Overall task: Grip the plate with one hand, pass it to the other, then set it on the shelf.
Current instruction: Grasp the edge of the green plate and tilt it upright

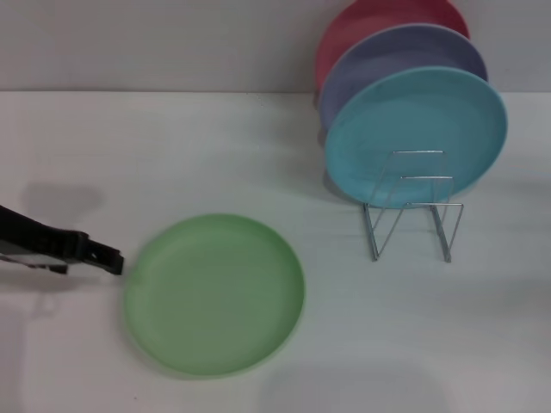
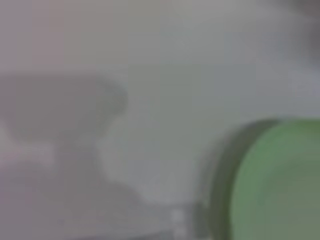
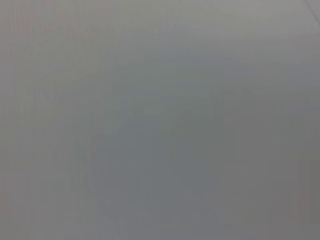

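so the green plate (image 1: 215,294) is lying flat on the white table (image 1: 172,155), near the front and left of the rack (image 1: 411,206), which has a blue plate (image 1: 416,133), a lavender plate (image 1: 405,60) and a red plate (image 1: 379,21) standing in it. left gripper (image 1: 110,258) comes in low from the left edge with its tip just beside the green plate's left rim, the jaws are open, can't tell if it's actually touching. right wrist view shows only blank grey, so no sign of the right gripper.

The left end effector (image 1: 108,258) is cut off at the head view's left edge. The red plate (image 1: 362,30) sits mostly hidden behind the lavender plate (image 1: 405,56).
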You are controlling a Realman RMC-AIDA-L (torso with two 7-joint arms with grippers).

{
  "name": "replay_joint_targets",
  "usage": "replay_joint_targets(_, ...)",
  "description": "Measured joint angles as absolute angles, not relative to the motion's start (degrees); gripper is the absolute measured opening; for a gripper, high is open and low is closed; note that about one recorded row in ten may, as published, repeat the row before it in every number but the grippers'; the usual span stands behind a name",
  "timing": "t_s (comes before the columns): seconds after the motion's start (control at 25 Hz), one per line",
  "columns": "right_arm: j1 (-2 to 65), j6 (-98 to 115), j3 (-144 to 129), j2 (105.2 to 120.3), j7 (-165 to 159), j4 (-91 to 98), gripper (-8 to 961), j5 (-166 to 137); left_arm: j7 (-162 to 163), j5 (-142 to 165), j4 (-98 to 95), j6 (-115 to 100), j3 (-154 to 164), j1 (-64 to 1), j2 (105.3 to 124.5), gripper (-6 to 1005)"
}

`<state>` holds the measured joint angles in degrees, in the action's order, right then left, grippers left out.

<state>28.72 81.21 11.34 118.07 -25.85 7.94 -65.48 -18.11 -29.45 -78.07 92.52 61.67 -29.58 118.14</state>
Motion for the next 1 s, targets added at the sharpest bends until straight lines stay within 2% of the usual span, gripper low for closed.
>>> replay_joint_targets(1.0, 28.42, 81.21, 11.34, 117.52, -25.66, 9.14, 650, -65.47, -10.67, -30.95, -71.93, 86.63, 72.67, -31.35, 118.59, 860)
